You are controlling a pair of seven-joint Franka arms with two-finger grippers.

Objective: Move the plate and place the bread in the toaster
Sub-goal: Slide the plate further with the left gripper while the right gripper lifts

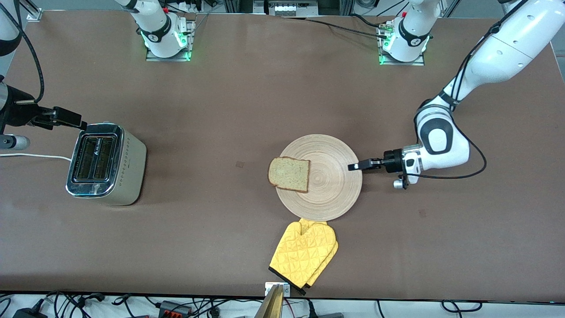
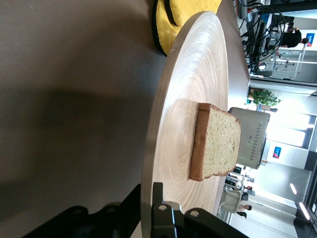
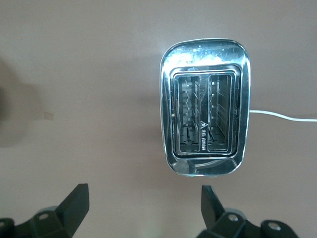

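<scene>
The round wooden plate (image 1: 337, 185) is held up over mid-table with the bread (image 1: 289, 173) on it, at the rim toward the right arm's end. My left gripper (image 1: 353, 167) is shut on the plate's rim at the left arm's end. In the left wrist view, one finger is above and one below the plate (image 2: 183, 114), with my left gripper (image 2: 147, 199) at the rim and the bread (image 2: 218, 141) farther along. The toaster (image 1: 106, 163) stands toward the right arm's end with both slots empty. My right gripper (image 1: 81, 125) is open above the table next to the toaster (image 3: 205, 106); its fingers hold nothing (image 3: 143, 201).
A yellow oven mitt (image 1: 304, 254) lies nearer the front camera than the plate, its tip below the plate's rim; it also shows in the left wrist view (image 2: 183, 15). The toaster's white cord (image 1: 35, 156) runs off toward the right arm's table end.
</scene>
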